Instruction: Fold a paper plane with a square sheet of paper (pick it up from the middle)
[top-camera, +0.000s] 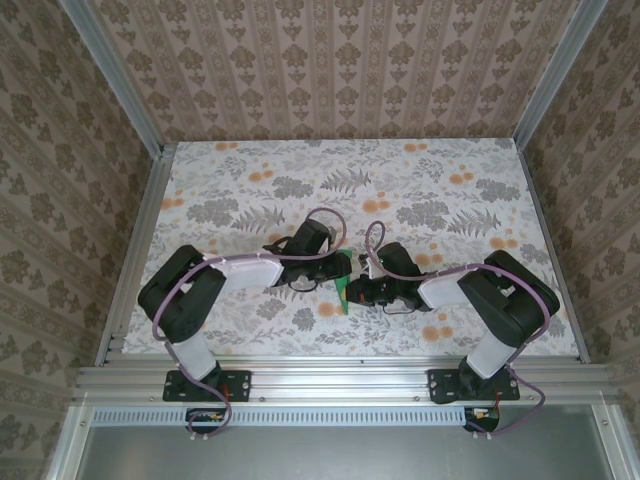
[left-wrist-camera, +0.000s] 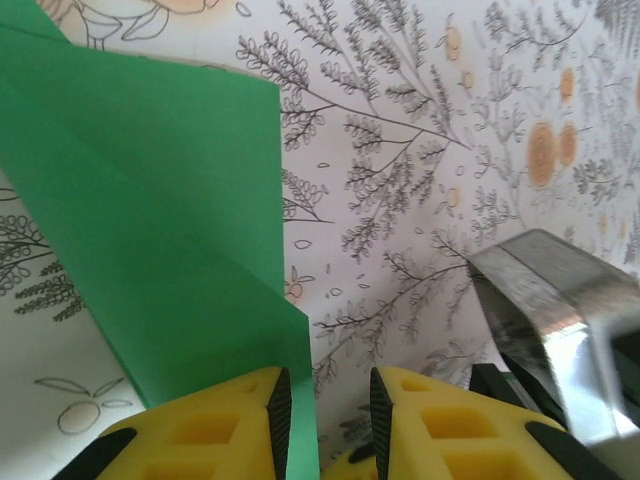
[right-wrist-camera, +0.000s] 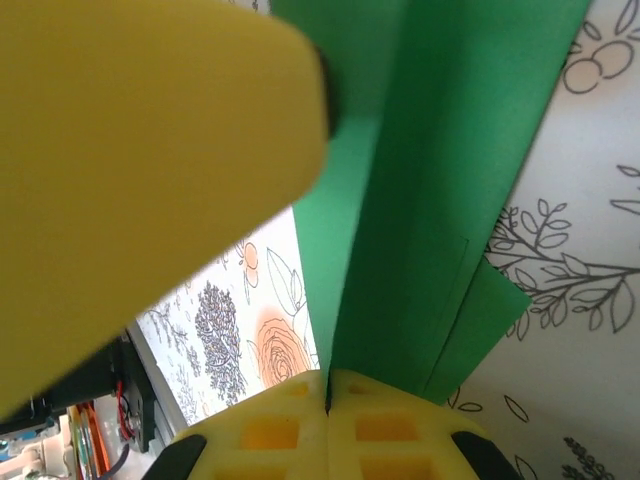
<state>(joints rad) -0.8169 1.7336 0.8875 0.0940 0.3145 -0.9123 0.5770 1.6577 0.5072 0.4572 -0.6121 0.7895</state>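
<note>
Green paper, creased and partly folded, sat over the near middle of the floral table between both arms — the right gripper clamped tight on its fold, the left gripper slightly parted above one edge.

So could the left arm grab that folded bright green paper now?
Probably yes: the left gripper is open, an edge of the folded bright green paper lies beyond its fingertips, and nothing blocks it. The right gripper is shut on that paper.
</note>
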